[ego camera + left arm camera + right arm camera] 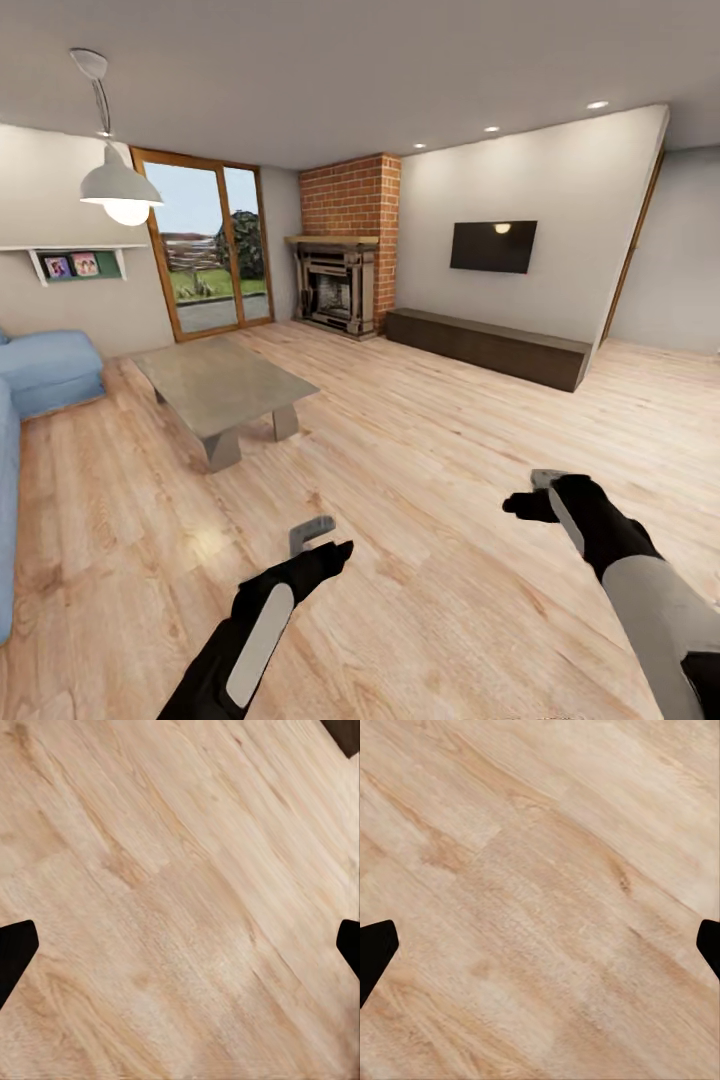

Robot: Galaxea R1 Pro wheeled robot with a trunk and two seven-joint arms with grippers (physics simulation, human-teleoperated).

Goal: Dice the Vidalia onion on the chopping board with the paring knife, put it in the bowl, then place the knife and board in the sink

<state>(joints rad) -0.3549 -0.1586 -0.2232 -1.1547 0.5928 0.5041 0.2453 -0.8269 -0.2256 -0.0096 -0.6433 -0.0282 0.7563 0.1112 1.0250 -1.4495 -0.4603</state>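
I am in a living room; the onion, sink, chopping board, paring knife, bowl and countertop are out of view. My left gripper (322, 540) hangs low over the wooden floor (420, 470), open and holding nothing. In the left wrist view its dark fingertips (15, 952) stand wide apart around the left gripper's midpoint (180, 945), with bare planks between. My right gripper (535, 493) is held out at the right, also open and holding nothing. The right wrist view shows the right gripper (540, 945) with spread fingertips (375, 949) over floor.
A grey coffee table (220, 385) stands ahead on the left, beside a blue sofa (40, 375). A brick fireplace (345, 270), a low dark cabinet (490, 345) under a wall TV (492, 246) and a glass door (205, 245) line the far walls. A passage (680, 270) opens at the right.
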